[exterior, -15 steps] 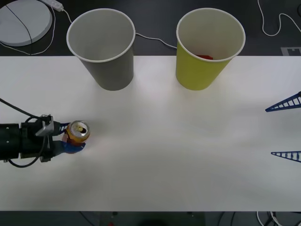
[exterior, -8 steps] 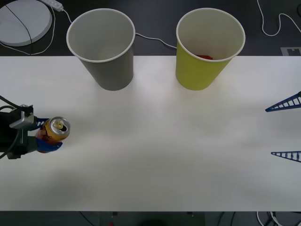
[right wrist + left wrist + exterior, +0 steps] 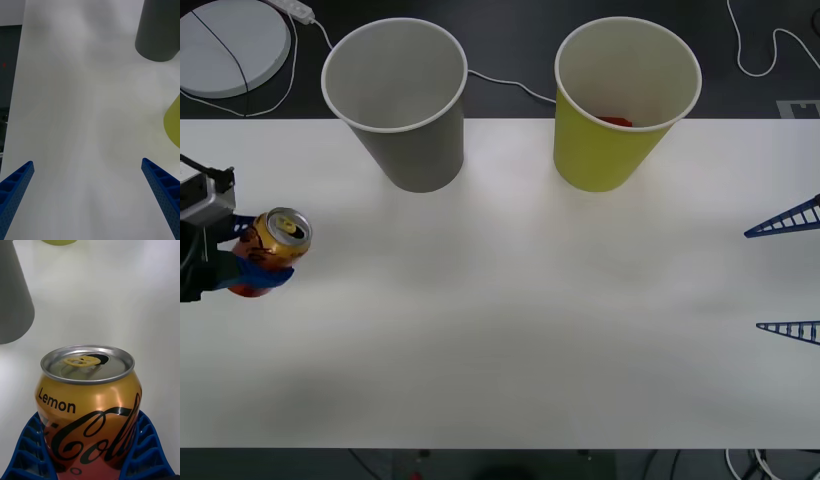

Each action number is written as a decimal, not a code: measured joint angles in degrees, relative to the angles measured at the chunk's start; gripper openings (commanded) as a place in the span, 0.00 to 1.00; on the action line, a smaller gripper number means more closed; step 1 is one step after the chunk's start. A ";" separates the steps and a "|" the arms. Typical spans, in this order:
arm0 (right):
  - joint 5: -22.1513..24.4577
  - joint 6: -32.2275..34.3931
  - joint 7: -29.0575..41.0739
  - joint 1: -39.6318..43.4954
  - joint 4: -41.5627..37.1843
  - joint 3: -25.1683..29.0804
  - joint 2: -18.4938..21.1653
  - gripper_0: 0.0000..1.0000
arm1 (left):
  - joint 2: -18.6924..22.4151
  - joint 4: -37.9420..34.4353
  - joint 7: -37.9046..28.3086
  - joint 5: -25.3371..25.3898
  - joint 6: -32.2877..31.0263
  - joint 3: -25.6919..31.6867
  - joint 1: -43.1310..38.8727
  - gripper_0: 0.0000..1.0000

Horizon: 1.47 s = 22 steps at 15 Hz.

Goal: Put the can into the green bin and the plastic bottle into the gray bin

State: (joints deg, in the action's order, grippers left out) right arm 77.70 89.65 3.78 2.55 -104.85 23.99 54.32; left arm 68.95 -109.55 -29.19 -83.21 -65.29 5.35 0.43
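the can point(image 3: 88, 408) has its base hidden between the left hand point(image 3: 90, 461) fingers

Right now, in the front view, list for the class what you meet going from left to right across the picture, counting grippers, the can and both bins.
left gripper → the can, held in that gripper → the gray bin → the green bin → right gripper, open at the right edge.

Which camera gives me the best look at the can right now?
The left wrist view: the can sits close up, lettering and silver top readable, clamped in the left gripper. The front view shows it small at the table's left edge. The right wrist view faces the bins instead.
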 measured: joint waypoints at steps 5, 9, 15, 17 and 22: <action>0.00 0.00 0.00 0.00 0.00 0.00 0.00 1.00 | 0.83 -5.94 -12.69 -2.81 -9.74 0.68 9.45 0.02; 0.00 0.00 0.00 0.00 0.00 0.00 0.00 1.00 | -0.31 -9.45 -23.40 -3.00 -17.30 -1.06 21.12 0.02; 0.00 0.00 0.00 0.00 0.00 0.00 0.00 1.00 | -4.55 -5.72 -40.99 -6.04 -23.13 -18.19 48.22 0.02; 0.00 0.00 0.00 0.00 0.00 0.00 0.00 1.00 | -6.80 -3.25 -44.97 -7.05 -23.14 -23.27 55.44 0.03; 0.00 0.00 0.00 0.00 0.00 0.00 0.00 1.00 | -13.82 4.82 -50.68 -11.33 -21.79 -32.99 68.37 0.03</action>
State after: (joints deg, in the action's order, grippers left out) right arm 77.70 89.65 3.78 2.55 -104.85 23.99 54.32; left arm 55.13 -104.73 -79.87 -94.54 -87.09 -27.63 68.80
